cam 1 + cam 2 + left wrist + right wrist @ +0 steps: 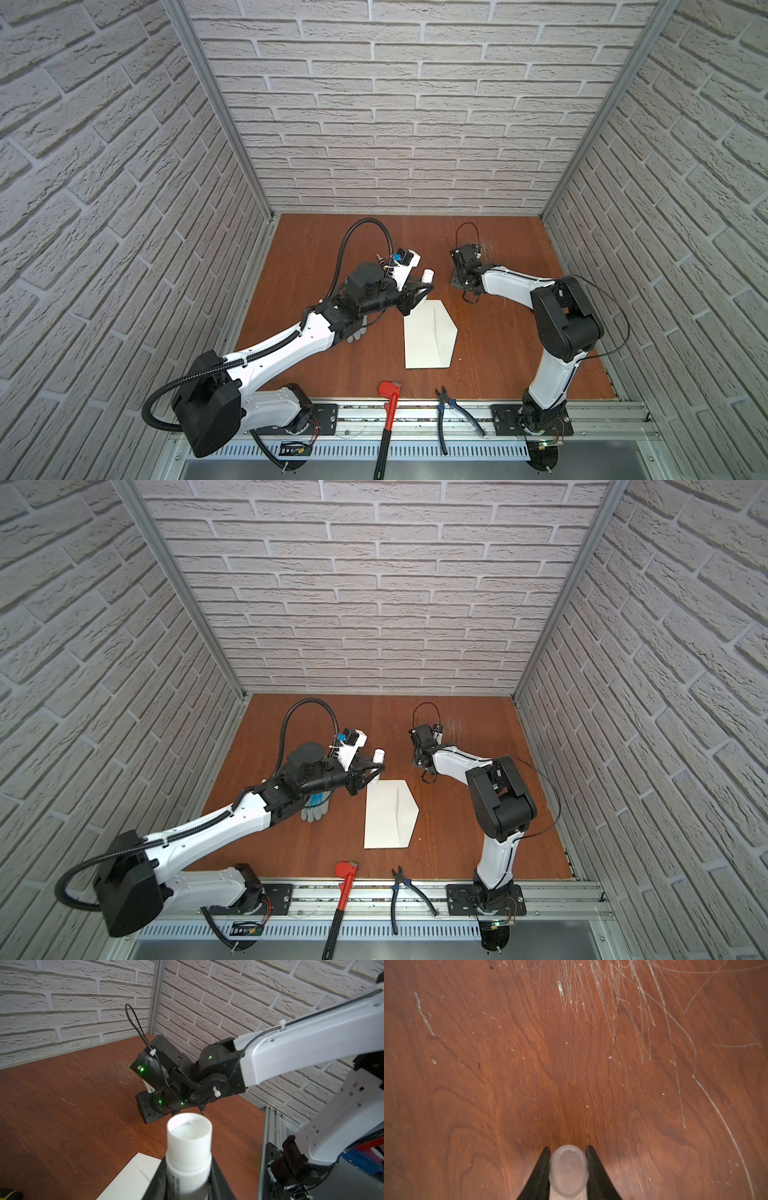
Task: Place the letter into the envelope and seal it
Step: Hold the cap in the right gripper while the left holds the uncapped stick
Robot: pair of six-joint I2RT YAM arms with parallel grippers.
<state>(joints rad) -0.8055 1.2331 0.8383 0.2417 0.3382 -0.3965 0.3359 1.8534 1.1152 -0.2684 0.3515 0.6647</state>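
Currently: left gripper (424, 286) clamped on white glue stick (189, 1136) near the envelope (428, 336), which lies flat on the desk (311, 249). Right gripper (568, 1149) pinches a translucent cap (568, 1169). Letter not visible, possibly inside. Risk: pressing the glue drags the unheld envelope or smears past the flap (445, 326).

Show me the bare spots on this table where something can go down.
Widest bare table: between the envelope and the right arm. Also the far left corner, behind the left gripper and its white tube. Crowded: the near edge with the wrench and pliers, and around the glove under the left arm.
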